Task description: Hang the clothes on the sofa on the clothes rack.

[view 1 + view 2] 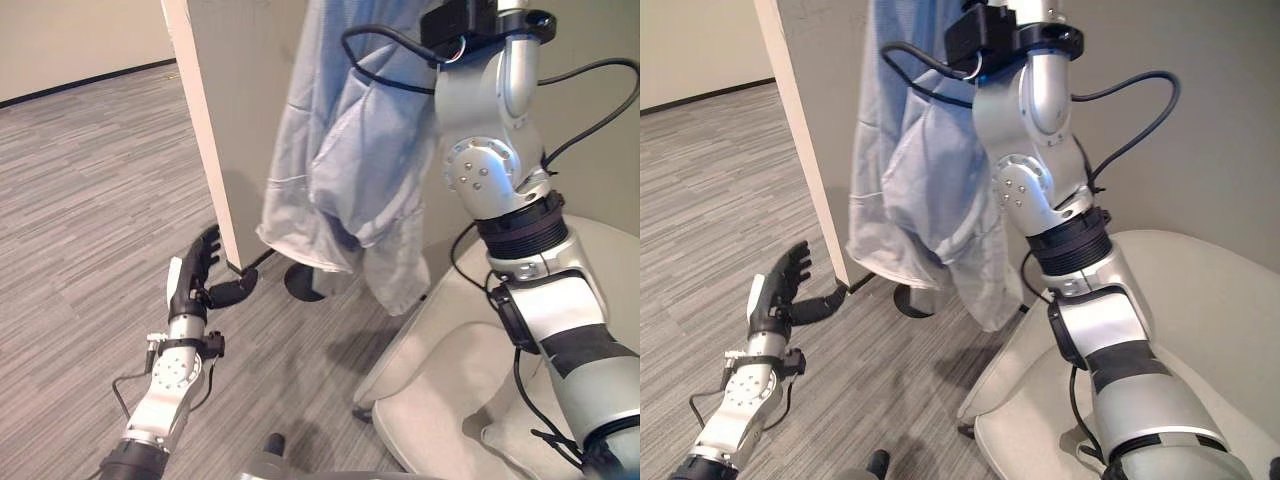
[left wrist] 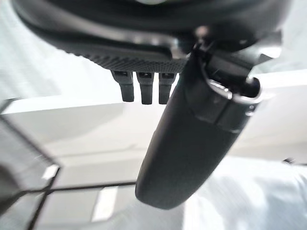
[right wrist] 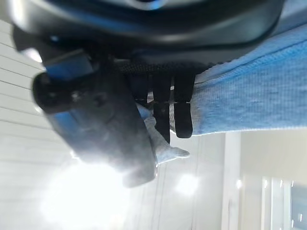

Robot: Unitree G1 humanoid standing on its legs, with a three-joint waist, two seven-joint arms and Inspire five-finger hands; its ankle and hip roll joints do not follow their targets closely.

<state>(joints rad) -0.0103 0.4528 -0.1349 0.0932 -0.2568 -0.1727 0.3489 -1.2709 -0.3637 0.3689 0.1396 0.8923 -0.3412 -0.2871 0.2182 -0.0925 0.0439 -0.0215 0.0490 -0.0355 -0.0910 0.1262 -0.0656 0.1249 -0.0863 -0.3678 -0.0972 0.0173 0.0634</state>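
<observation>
Grey striped carpet (image 1: 90, 200) all round, pale sofa (image 1: 450, 390) at lower right. Left hand (image 1: 195, 280) low over the carpet, fingers straight and relaxed, holding nothing, near a dark round base (image 1: 305, 282). Farther up, light blue garment (image 1: 350, 170) hangs beside a white partition (image 1: 215, 150). Right hand (image 3: 163, 110) raised high, fingers and thumb pinching the garment's cloth near its top.

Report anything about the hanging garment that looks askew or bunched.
The pale blue garment hangs bunched and folded over on itself, its hem uneven and one part trailing lower beside the sofa. The right hand is at the cloth up top; the left hand hangs low, open.
</observation>
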